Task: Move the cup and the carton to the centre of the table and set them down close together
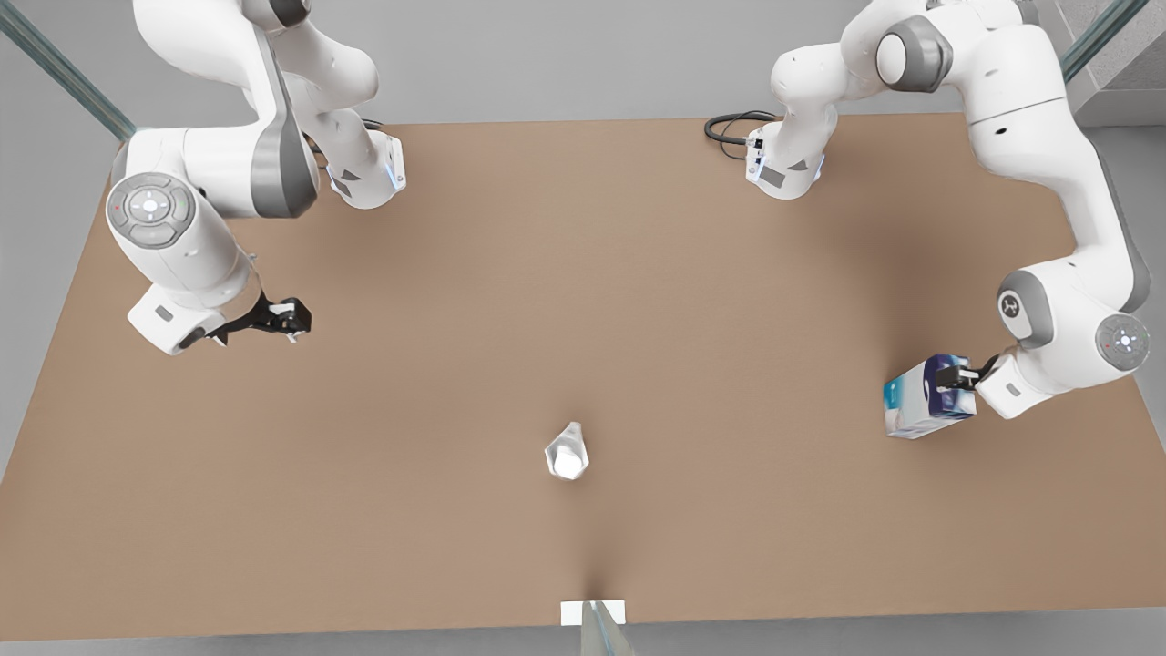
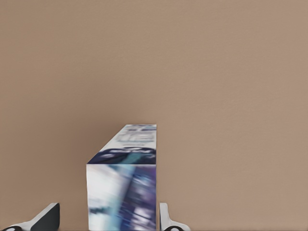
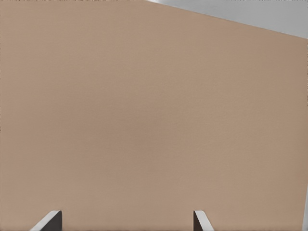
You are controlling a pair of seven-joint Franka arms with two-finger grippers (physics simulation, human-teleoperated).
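The table (image 1: 583,319) is seen from above in the front view, with a small white tab (image 1: 592,612) on its near long edge; the cup (image 1: 567,453), pale and faceted, is shown lying tipped on the tabletop near the middle of that near edge, apart from both arms; the carton (image 1: 920,401), white and teal with a dark navy band, is found at the front view's right, well apart from the cup. The left gripper (image 1: 956,376) is set against the carton's navy end, at the end of the arm on the front view's right; in the left wrist view the carton (image 2: 122,185) is seen between two spread fingers (image 2: 165,219), one just beside the box and the other with a gap of bare table (image 2: 192,72) between; the claw is therefore released around the carton, not clenched on it. The right gripper (image 1: 284,319) is held above bare table at the front view's left, well apart from both objects; in the right wrist view its fingers (image 3: 201,220) are shown wide apart over plain tabletop (image 3: 144,120), nothing being grasped; this arm is waiting.
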